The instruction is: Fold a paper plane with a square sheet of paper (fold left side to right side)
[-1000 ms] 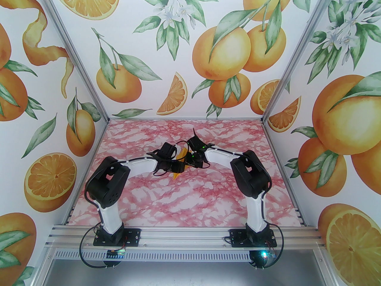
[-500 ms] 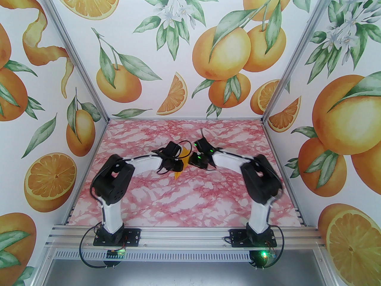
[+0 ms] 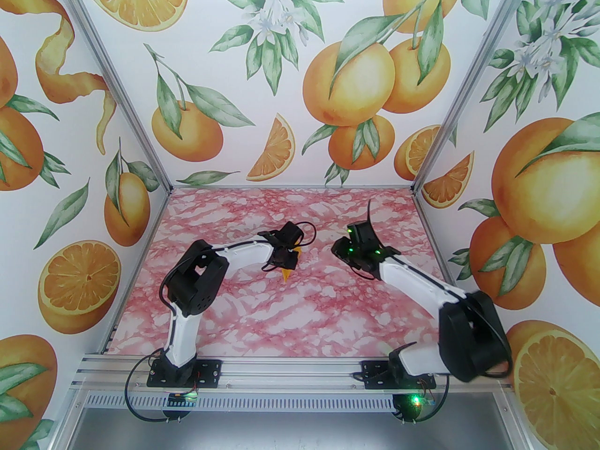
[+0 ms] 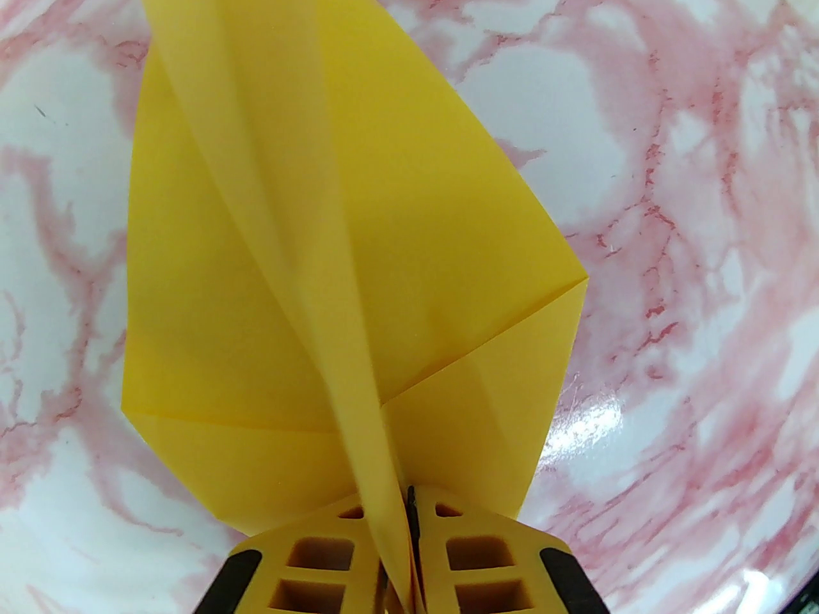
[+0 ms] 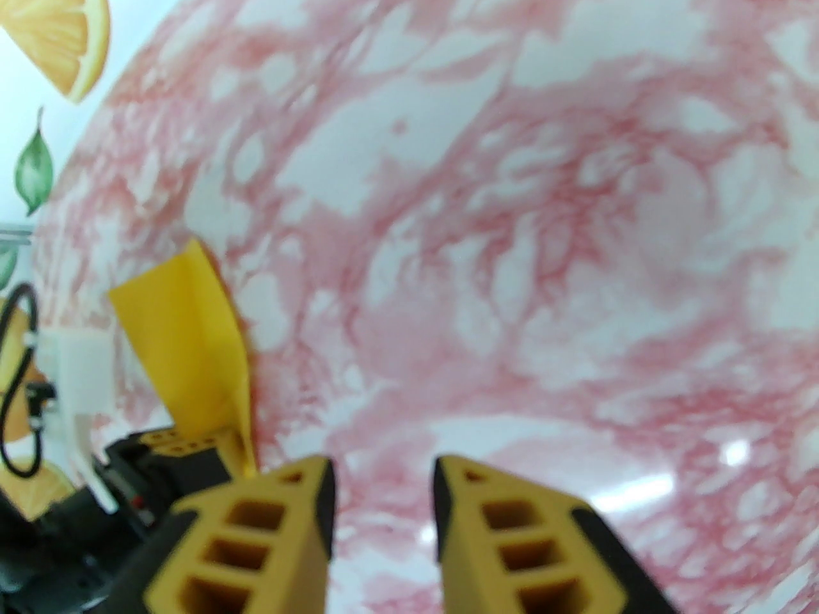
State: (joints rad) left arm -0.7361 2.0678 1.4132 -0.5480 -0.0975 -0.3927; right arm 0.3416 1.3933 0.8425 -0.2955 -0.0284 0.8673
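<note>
- Left gripper (image 4: 409, 512) clamped tight on the yellow paper plane (image 4: 288, 279), centre fold pinched between its fingers.
- Plane sticks out ahead of the gripper, over the middle of the pink marble table (image 3: 281, 317).
- Right gripper (image 5: 384, 490) partly open, empty, well apart to the right.

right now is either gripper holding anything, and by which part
The left gripper pinches the plane by its centre fold, at one end. The right gripper is open, empty.

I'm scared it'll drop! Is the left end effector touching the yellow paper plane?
Touching. The left wrist view shows the left end effector pinching the centre fold of the paper plane.
</note>
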